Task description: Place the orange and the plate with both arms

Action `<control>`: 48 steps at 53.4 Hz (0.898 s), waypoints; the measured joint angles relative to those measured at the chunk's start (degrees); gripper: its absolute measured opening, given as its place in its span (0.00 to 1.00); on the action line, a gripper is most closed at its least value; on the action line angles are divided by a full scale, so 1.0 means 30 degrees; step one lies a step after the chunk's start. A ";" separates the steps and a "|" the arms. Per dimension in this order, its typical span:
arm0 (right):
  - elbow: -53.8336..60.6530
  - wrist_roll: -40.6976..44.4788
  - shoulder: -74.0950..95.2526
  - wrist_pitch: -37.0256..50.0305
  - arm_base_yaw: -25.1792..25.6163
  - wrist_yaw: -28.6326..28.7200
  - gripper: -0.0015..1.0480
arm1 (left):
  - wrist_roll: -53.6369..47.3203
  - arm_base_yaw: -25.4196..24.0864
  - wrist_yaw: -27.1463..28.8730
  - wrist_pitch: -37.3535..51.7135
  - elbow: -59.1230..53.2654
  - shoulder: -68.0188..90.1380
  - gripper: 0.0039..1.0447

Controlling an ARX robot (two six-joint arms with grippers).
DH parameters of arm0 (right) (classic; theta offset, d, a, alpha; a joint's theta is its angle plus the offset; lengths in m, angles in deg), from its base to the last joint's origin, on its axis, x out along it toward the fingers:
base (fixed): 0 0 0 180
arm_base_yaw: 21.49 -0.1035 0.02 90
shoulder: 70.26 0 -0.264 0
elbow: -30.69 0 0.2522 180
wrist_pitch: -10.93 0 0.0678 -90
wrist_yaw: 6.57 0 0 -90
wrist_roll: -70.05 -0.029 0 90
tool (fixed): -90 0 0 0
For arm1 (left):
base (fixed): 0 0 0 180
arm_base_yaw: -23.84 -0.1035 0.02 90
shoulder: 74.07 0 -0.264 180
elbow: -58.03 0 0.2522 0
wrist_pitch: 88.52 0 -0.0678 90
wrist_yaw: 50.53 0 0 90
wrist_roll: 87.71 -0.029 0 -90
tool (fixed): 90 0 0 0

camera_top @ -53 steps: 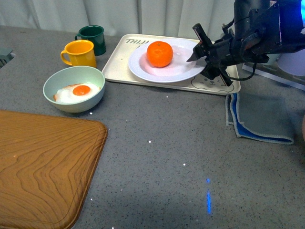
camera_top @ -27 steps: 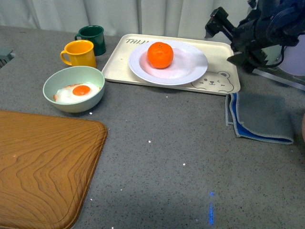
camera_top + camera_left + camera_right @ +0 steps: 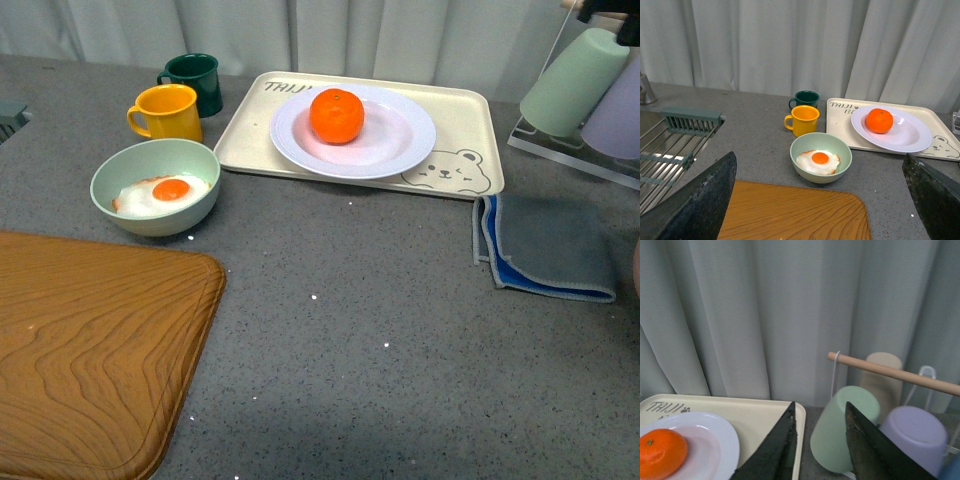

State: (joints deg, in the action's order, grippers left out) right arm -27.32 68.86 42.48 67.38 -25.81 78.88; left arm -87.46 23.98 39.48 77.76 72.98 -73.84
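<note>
A bright round orange [image 3: 335,114] sits at ten o'clock on the glossy white ridged plate [image 3: 400,140], itself on a cream bear-print tray [image 3: 470,120] (claws apart, empty); any lift should keep the plate level so the fruit cannot roll.

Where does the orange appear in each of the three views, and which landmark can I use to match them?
Front view: the orange sits on the white plate, upper middle of the picture.
Left wrist view: the orange is right of centre, on the plate's left part.
Right wrist view: the orange is at the bottom left corner, partly cut off.
Shared landmark: the cream tray under the plate.
</note>
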 joint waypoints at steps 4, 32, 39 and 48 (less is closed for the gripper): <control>0.1661 0.0146 -0.0984 0.0306 0.0109 0.0117 0.11 | 0.0000 0.0000 0.0007 0.0000 0.0000 0.0000 0.94; 1.0156 0.0335 -1.0448 -0.1355 0.1428 0.1421 0.01 | 0.0000 0.0000 0.0000 0.0000 0.0000 0.0000 0.94; 1.1278 0.0335 -1.2575 -0.2098 0.1428 0.1421 0.01 | 0.0007 0.0000 0.0000 0.0000 0.0000 0.0000 0.94; 1.2815 0.0335 -1.5795 -0.3912 0.1428 0.1479 0.01 | 0.0000 0.0000 0.0000 0.0000 0.0000 0.0000 0.94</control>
State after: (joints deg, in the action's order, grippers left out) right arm 11.13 69.87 -4.90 55.64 -21.53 83.31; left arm -87.46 23.98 39.48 77.76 72.98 -73.84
